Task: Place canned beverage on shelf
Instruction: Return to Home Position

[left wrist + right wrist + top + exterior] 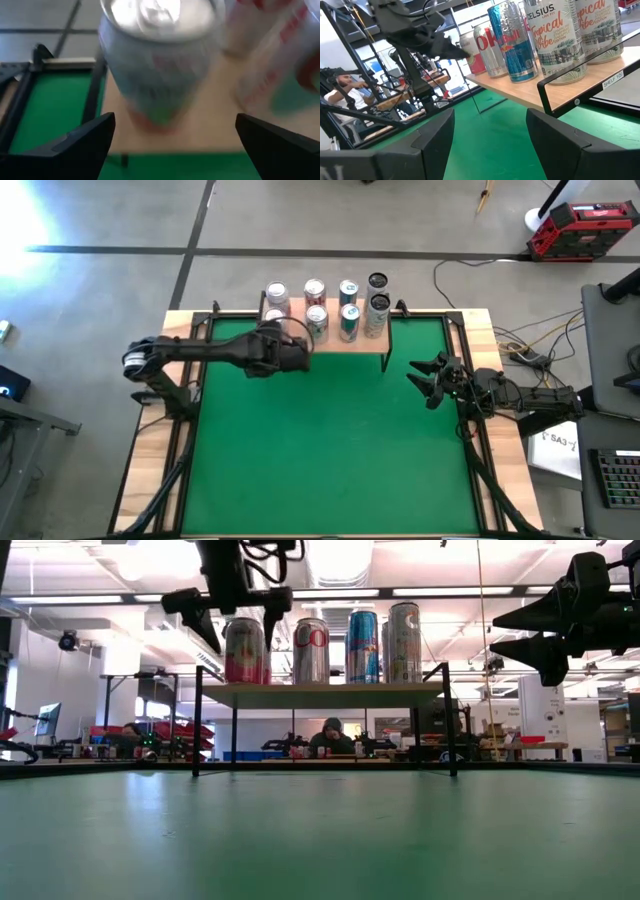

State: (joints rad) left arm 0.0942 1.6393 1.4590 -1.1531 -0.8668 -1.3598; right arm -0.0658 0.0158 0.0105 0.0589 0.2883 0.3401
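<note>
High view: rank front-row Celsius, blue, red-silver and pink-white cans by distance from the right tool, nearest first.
From the right tool, open, off the shelf's right front:
1. Celsius can, right end.
2. Blue can, right of middle.
3. Red-silver can, left of middle.
4. Pink-white can, left end, by the open left tool.

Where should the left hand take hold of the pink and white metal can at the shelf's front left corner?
Probably at mid-height on the round wall of the pink and white metal can, coming level from the front. It stands upright at the light wooden shelf's front edge, where the open left hand faces it.
</note>
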